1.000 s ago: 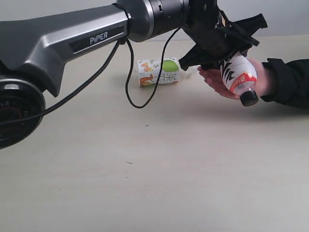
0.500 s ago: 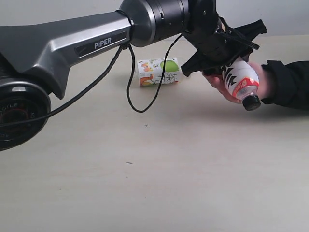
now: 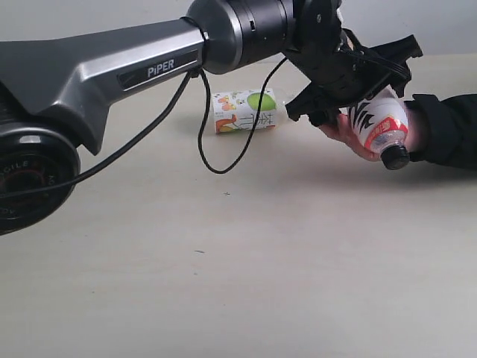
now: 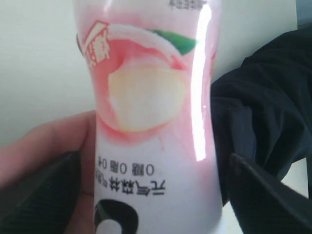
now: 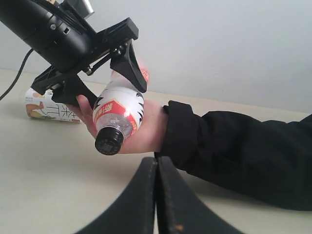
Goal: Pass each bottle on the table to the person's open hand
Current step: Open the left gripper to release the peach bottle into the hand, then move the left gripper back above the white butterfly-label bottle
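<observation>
The pink-red bottle (image 3: 380,123) with the black cap lies in the person's open hand (image 3: 343,130), cap tilted down toward the table (image 3: 261,261). My left gripper (image 3: 356,80) straddles it with its jaws spread. In the left wrist view the bottle (image 4: 151,122) stands free of one finger (image 4: 263,195), and the person's thumb (image 4: 44,146) lies against its other side. A green-spotted bottle (image 3: 244,110) lies on its side behind. My right gripper (image 5: 156,163) is shut and empty, short of the hand (image 5: 151,126) and the bottle (image 5: 119,114).
The black jacket sleeve (image 3: 447,130) reaches in from the right edge. A black cable (image 3: 216,168) loops down from the left arm (image 3: 112,67) in front of the lying bottle. The right gripper does not show in the exterior view.
The left gripper carried the pink-red bottle a little right, deeper into the hand, then its jaws spread away from it. The hand now bears the bottle.
</observation>
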